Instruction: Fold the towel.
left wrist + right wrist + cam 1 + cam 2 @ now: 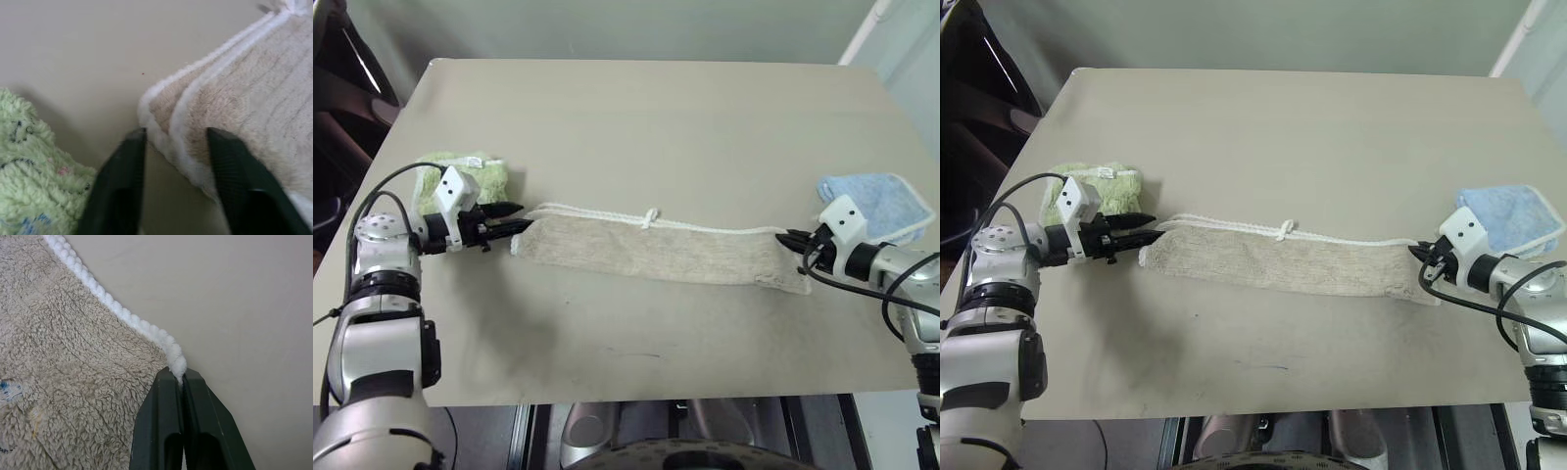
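The towel lies as a long beige strip across the table, folded lengthwise, its white corded edging along the far side. At the strip's left end my left gripper stands open. In the left wrist view its two black fingers straddle the towel's layered corner without closing on it. My right gripper is at the strip's right end. The right wrist view shows it shut on the white edging at that corner.
A light green folded towel sits just behind my left gripper. A light blue folded towel lies behind my right gripper near the table's right edge. The table is bare beyond the strip, and its front edge is close.
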### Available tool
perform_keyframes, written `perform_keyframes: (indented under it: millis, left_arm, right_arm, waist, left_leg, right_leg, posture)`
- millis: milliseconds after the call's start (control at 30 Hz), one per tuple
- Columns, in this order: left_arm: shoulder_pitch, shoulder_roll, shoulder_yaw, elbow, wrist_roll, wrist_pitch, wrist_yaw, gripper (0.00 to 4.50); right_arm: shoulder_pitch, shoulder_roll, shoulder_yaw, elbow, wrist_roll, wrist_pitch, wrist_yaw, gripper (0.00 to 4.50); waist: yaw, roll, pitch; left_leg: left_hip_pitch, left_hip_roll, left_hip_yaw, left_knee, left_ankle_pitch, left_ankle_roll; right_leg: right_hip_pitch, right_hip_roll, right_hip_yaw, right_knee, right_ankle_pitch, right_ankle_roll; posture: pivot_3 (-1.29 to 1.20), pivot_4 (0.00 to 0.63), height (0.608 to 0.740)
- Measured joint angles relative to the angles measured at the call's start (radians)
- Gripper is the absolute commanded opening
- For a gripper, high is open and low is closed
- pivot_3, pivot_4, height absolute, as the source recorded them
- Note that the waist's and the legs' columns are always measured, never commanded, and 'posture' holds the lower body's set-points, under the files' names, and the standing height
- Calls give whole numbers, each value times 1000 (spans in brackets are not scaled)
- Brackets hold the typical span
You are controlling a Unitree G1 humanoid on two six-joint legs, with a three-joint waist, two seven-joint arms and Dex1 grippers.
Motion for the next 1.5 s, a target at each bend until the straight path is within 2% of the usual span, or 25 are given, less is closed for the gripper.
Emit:
perform_keyframes:
  millis: [133,233,467,600,633,733,867,1033,1200,1367,1500]
  left_arm:
    - [-7,-12,3,2,1,-43,48,4446]
    - [-7,-16,4,6,2,-60,70,4500]
    - [-14,-31,52,6,-40,-42,40,4500]
    - [-24,-35,97,-28,-109,47,-36,4500]
    - [-25,-36,106,-48,-123,69,-52,4500]
    - [-17,-62,125,-123,-162,102,-71,4500]
    - [78,-158,109,-418,-265,278,-107,4500]
    - [183,-241,57,-739,-362,472,-75,4500]
    - [243,-289,13,-902,-393,509,-37,4500]
    - [335,-338,-86,-1047,-404,534,-35,4500]
    - [351,-340,-123,-1116,-417,563,-13,4500]
  right_arm:
    - [-9,0,-4,0,1,6,-6,0]
    - [-4,1,-15,-12,18,16,-6,663]
    - [12,5,-64,-102,104,96,-3,2967]
    - [6,36,-152,-140,195,189,-36,4335]
    - [-2,46,-183,-141,223,222,-55,4448]
    - [-33,83,-297,-141,351,354,-113,4448]
    - [-38,114,-469,-147,661,695,-195,4448]
    - [3,198,-578,-130,981,940,-383,4448]
    - [98,227,-607,-146,1244,919,-606,4448]
    - [315,223,-512,-234,1578,743,-825,4448]
    - [437,211,-463,-328,1679,632,-881,4448]
  waist:
    - [-1,0,0]
    - [-1,0,0]
    - [-1,0,0]
    - [0,0,0]
    - [0,0,0]
    - [1,0,0]
    - [4,0,0]
    - [3,0,0]
    - [4,0,0]
    - [9,1,1]
    - [10,1,1]
  left_leg:
    - [0,0,0,0,0,0]
    - [0,0,0,-1,0,0]
    - [-1,0,0,-1,0,0]
    - [-1,0,0,-1,0,0]
    - [-1,0,0,-1,0,0]
    - [-1,-1,1,-1,0,0]
    - [-1,-1,1,-1,1,2]
    - [-1,-1,3,-1,5,-5]
    - [0,0,3,-2,-3,4]
    - [0,0,2,-1,-7,5]
    - [1,-1,2,0,-10,7]
  right_leg:
    - [0,0,0,0,2,4]
    - [0,0,0,-1,2,5]
    - [0,0,0,-2,0,1]
    - [0,0,0,-2,-1,0]
    - [0,0,0,-3,-1,0]
    - [1,0,0,-4,-1,0]
    - [4,0,0,-9,-3,3]
    - [5,0,2,-12,-6,9]
    - [6,0,3,-11,-6,15]
    - [7,0,3,-12,-11,19]
    - [9,0,3,-13,-14,26]
  posture:
    - [0,150,733]
    - [0,150,733]
    - [0,150,733]
    - [0,150,733]
    - [0,150,733]
    - [0,150,733]
    - [0,150,733]
    - [0,150,733]
    - [0,150,733]
    - [0,150,733]
    - [0,150,733]
